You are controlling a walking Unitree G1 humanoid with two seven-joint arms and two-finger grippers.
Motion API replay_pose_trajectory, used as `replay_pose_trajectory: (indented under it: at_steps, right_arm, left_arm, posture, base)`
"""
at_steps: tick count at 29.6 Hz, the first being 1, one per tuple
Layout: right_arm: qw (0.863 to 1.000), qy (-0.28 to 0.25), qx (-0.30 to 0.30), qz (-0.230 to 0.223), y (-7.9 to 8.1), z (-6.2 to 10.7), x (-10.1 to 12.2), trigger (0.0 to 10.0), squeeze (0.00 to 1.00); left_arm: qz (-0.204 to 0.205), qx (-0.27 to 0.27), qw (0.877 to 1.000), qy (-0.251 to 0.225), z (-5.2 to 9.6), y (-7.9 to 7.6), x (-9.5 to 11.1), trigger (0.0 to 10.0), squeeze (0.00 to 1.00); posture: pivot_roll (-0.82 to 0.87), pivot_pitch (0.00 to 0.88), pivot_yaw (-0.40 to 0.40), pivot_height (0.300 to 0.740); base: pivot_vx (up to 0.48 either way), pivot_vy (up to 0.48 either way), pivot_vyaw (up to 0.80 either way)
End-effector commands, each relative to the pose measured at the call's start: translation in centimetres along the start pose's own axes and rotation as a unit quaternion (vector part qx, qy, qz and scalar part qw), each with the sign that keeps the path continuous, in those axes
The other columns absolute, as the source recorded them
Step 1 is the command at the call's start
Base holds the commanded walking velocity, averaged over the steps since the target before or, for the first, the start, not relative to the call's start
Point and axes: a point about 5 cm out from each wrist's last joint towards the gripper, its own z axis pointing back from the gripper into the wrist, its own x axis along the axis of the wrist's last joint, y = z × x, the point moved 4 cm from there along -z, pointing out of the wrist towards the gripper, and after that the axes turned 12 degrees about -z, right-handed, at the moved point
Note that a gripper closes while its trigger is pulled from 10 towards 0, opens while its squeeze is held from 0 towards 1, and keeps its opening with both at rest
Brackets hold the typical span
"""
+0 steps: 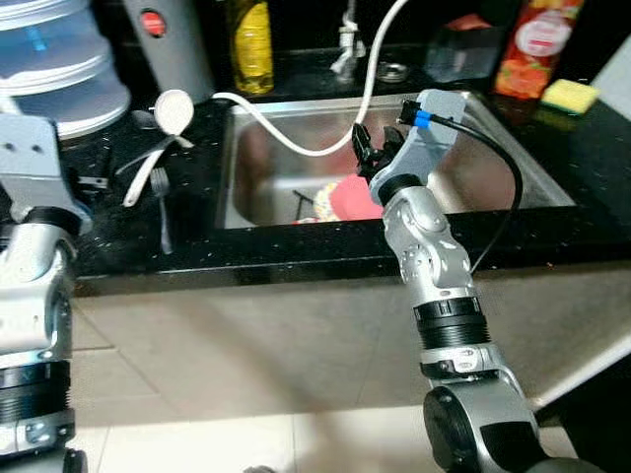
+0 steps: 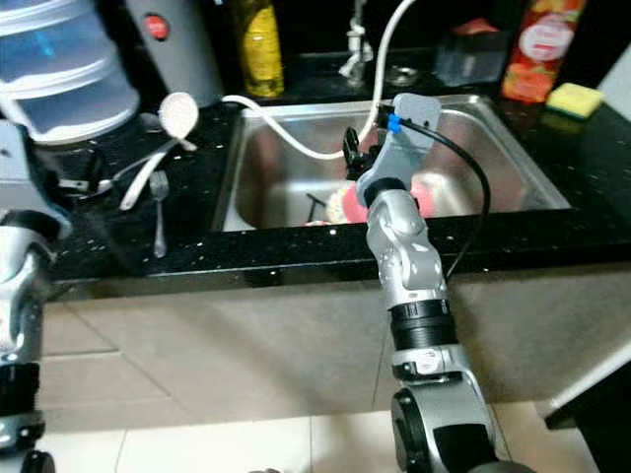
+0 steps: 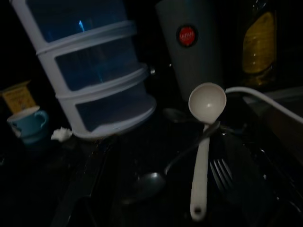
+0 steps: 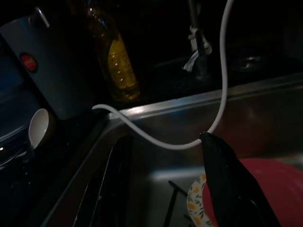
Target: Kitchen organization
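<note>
While its jaws stand parted over the sink (image 1: 246, 187) beside the hose (image 1: 296, 143), the right gripper (image 1: 370, 156) hovers above pink dishes (image 1: 350, 200).

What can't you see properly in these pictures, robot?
- Red dish in the sink: partly hidden behind the right arm in the eye views.
- Dark thing in the sink beside it: too small to name.
- Left pincer: dark against the dark counter in the eye views; the left wrist view is too dark.
- Bottle label: too blurred to read.
</note>
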Motion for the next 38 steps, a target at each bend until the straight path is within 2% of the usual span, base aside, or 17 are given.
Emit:
replay_pose_trajectory:
  at_steps: [1, 20, 28, 38]
  right_arm:
    - [1.000, -0.001, -0.010, 0.002, -0.3, -0.1, 0.1, 10.0, 0.00]
    - [0.999, 0.001, -0.038, 0.006, -1.4, 0.1, 0.0, 10.0, 0.00]
    - [0.998, 0.006, -0.059, -0.009, -2.1, 0.0, -0.1, 10.0, 0.00]
    - [0.997, 0.011, -0.071, -0.018, -2.5, 0.0, -0.2, 10.0, 0.00]
  left_arm:
    - [0.011, -0.008, 1.000, 0.009, 0.3, -0.4, -0.3, 10.0, 0.00]
    - [0.018, -0.025, 0.999, 0.021, 0.1, -1.4, -0.5, 10.0, 0.00]
    - [0.022, -0.030, 0.999, 0.025, 0.1, -1.7, -0.6, 10.0, 0.00]
    - [0.023, -0.039, 0.999, 0.031, 0.1, -2.2, -0.9, 10.0, 0.00]
  posture:
    - [0.14, 0.000, 0.060, 0.740]
    - [0.12, 0.000, 0.073, 0.740]
    - [0.12, 0.000, 0.074, 0.740]
    - [0.12, 0.000, 0.076, 0.740]
  base:
    - [0.000, 0.000, 0.80]
    - [0.000, 0.000, 0.77]
    - [0.000, 0.000, 0.00]
    - [0.000, 0.000, -0.77]
